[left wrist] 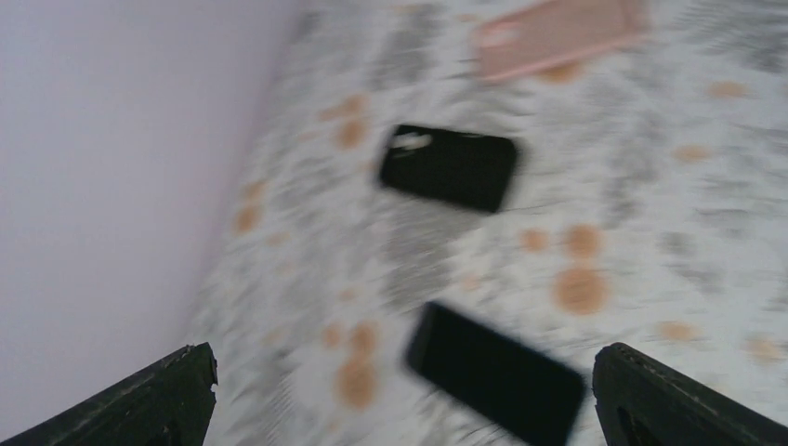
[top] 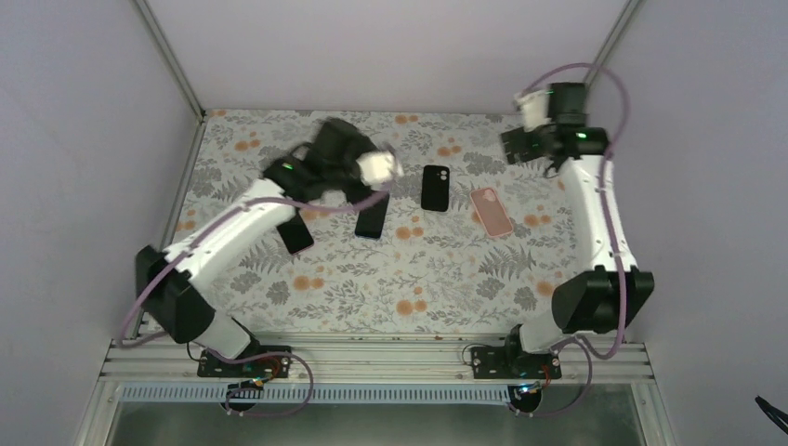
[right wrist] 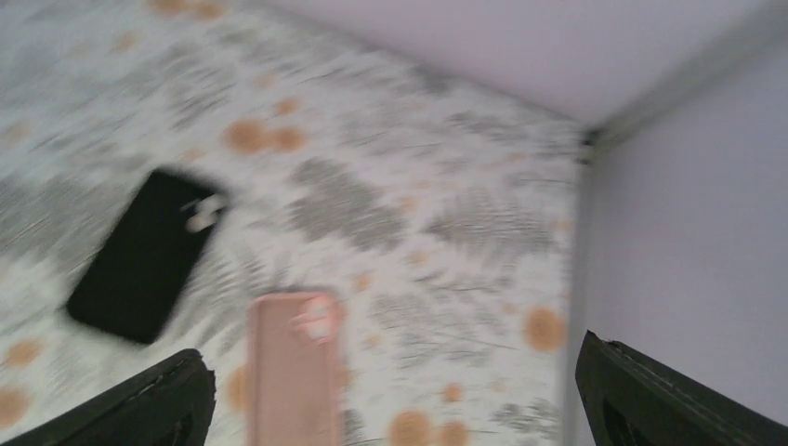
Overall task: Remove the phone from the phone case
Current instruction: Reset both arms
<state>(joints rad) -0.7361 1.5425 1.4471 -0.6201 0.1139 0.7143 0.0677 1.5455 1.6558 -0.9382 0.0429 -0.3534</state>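
- Plainly, the left pincer (left wrist: 406, 360) was held wide open above the counter (top: 437, 279). Nothing was gripped between its fingers (left wrist: 177, 395), and nothing was touched by them.
- The right pincer (right wrist: 395, 358) was likewise spread wide and raised over the far right part of the counter, with nothing held or touched.
- Four phones or phone cases were laid on the floral counter, all apart from one another.
- A black phone or case (top: 435, 188), its camera cut-out at the far end, was set near the middle, between the two pincers.
- A pink phone or case (top: 492, 211) was laid just to its right, slightly tilted and nearest the right arm.
- A dark phone (top: 372, 219) was placed left of the black one. In the left wrist view it was seen in the gap between the fingers, untouched.
- A second dark phone (top: 297, 234) was partly covered by the left arm (top: 232, 232).
- Both wrist views were blurred, so it could not be told which phone sat in a case, whether any case was empty, nor where case ended and phone began.
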